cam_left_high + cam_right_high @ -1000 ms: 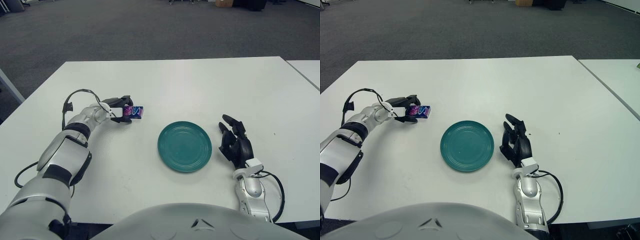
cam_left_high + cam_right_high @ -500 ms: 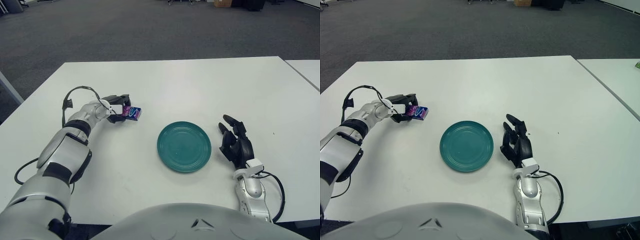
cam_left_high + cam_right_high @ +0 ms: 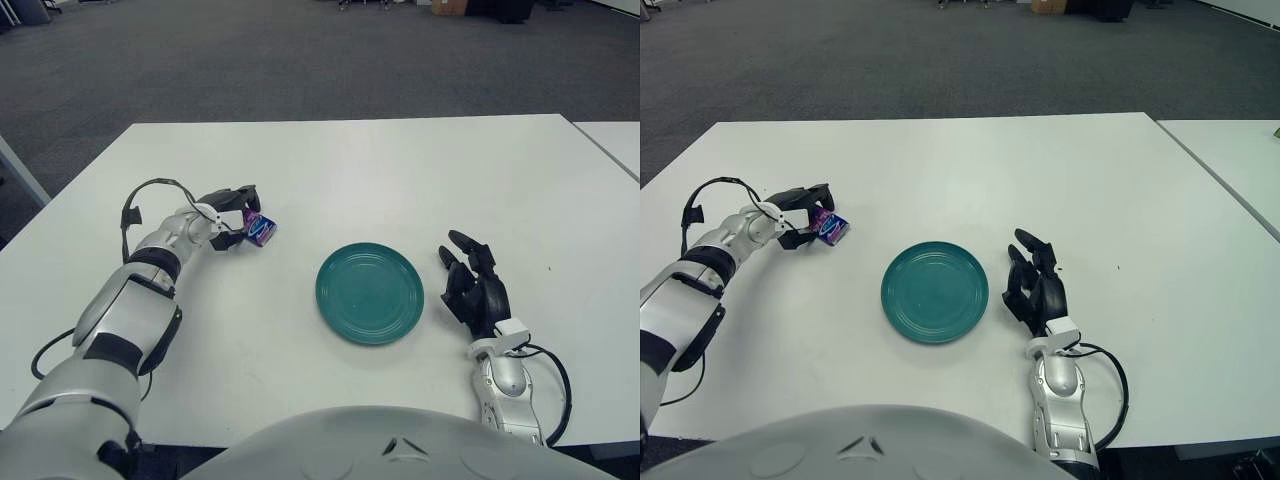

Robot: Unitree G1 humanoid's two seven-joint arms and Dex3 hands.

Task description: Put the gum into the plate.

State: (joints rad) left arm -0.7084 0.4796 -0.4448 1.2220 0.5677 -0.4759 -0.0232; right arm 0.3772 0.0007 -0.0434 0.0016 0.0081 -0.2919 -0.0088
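Bare white tabletop [image 3: 400,170] lies open between the black three-fingered left hand [image 3: 228,215] and the round teal plate [image 3: 369,292] to its right — nothing stands in that lane. Just beyond the plate's right rim, the black right hand [image 3: 472,290] is the only obstacle — fingers spread.

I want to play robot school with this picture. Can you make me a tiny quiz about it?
1. True or false: the small purple gum pack lies in the round teal plate.
2. Which hand grips the gum pack? A) left hand B) right hand
3. Fill in: the plate sits on a white ____.

Key: 1 false; 2 A; 3 table.
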